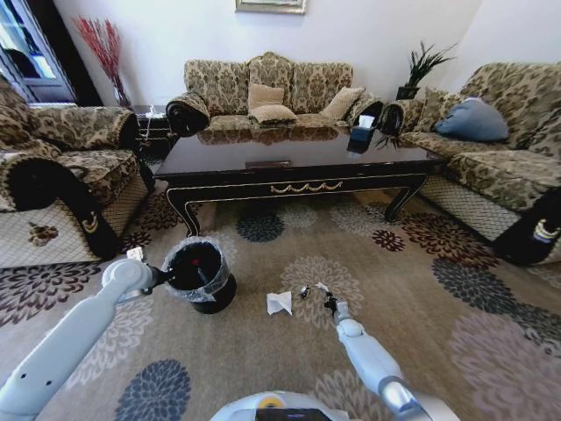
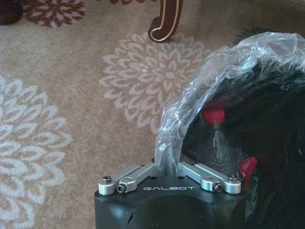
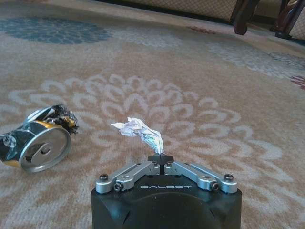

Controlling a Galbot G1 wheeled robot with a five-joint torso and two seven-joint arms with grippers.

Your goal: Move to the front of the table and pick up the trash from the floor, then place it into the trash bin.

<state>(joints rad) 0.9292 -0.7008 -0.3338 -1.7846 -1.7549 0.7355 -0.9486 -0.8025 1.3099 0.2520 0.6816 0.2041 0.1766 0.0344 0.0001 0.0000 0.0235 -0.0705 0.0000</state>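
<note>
The robot stood in front of the long dark glossy wooden coffee table (image 1: 298, 162), on the beige flower-medallion carpet (image 1: 421, 298).

Left gripper (image 2: 167, 168) sat at the rim of the small round black trash bin (image 1: 200, 274), jaws pinched together on the clear plastic liner (image 2: 224, 71) folded over that rim. A red-capped clear bottle (image 2: 215, 125) lay inside the bin already.

Right gripper (image 3: 161, 157) was low near the carpet, jaws fully closed, w/ a small twisted scrap of white paper (image 3: 138, 131) standing out from the tips. It looked pinched there, but only by a corner.

Other litter on the carpet: a crumpled white paper sheet (image 1: 279, 303) between bin and right gripper, and a crushed dark-and-yellow drinks can (image 3: 39, 140) just beside the gripper.

Task looked partway done; at least 2 pieces left.

Risks from here:
- Scrap held by a thin edge, so a quick lift or swing toward the bin could shake it loose.
- Left gripper gripping the liner: any pull could drag the liner off the rim or tip the light bin.
- Both arms near the bin at drop-off, so they could clash.
- Can is dented and rounded, may roll or slip when gripped.
</note>
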